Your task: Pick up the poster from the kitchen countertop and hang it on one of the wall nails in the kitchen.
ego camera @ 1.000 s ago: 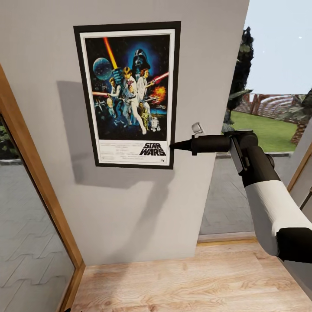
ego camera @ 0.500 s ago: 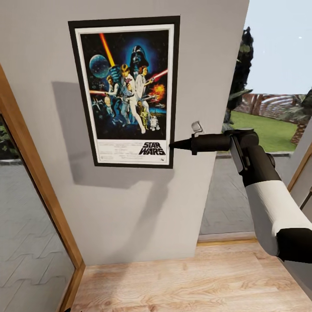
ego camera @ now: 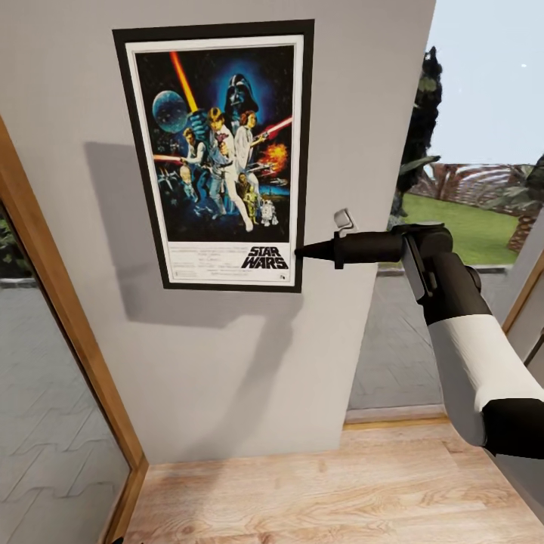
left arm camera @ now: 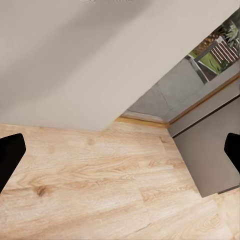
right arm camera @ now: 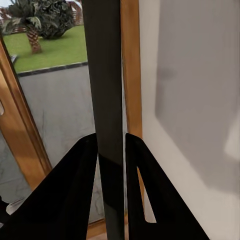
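Poster [ego camera: 219, 155] upright against the wall [ego camera: 227, 363], lower right edge pinched by right hand [ego camera: 302, 253].

A plain grey wall [ego camera: 227, 363] fills the middle of the head view, with soft shadows across it. Below lies a light wooden plank floor [ego camera: 340, 491]. On the left a wood-framed glass door [ego camera: 45, 393] shows grey paving outside (the pattern is faint). To the right of the wall a glazed opening [ego camera: 468, 189] looks onto paving, a green lawn [ego camera: 468, 227], dark trees and pale sky, in bright daylight
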Controlling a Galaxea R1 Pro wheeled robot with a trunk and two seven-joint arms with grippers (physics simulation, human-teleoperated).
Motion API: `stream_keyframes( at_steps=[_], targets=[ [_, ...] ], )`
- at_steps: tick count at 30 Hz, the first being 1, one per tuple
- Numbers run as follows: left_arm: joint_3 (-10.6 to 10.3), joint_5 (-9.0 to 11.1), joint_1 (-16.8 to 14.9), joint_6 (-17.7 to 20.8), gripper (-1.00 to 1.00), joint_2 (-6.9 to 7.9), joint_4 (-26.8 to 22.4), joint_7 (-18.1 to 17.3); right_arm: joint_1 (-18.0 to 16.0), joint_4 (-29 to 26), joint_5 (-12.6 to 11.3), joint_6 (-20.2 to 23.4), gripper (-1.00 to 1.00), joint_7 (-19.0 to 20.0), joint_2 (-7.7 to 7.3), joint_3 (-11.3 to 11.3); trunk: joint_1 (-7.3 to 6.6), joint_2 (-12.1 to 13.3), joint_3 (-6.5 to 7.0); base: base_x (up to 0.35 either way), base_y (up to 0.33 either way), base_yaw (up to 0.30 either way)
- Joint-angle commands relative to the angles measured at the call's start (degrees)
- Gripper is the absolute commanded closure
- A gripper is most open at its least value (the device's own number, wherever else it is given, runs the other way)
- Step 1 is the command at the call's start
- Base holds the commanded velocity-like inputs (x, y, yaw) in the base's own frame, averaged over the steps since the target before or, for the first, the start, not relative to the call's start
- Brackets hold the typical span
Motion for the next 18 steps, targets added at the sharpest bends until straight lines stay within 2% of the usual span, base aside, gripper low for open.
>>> stream_keyframes(
  at_steps=[1,18],
  targets=[
    [-0.24,0.25,-0.05,-0.3,-1.0,0.01,0.03,-0.14,-0.07,0.0,-0.17,0.72,1.0,0.18,-0.04,0.07,0.04,-0.14,-0.14,0.036,0.0,0.0],
    [-0.24,0.26,-0.07,-0.3,-1.0,0.01,0.03,-0.15,-0.09,-0.01,-0.17,0.75,1.0,0.1,-0.04,0.02,0.04,-0.14,-0.14,0.051,0.0,0.0]
  ],
)
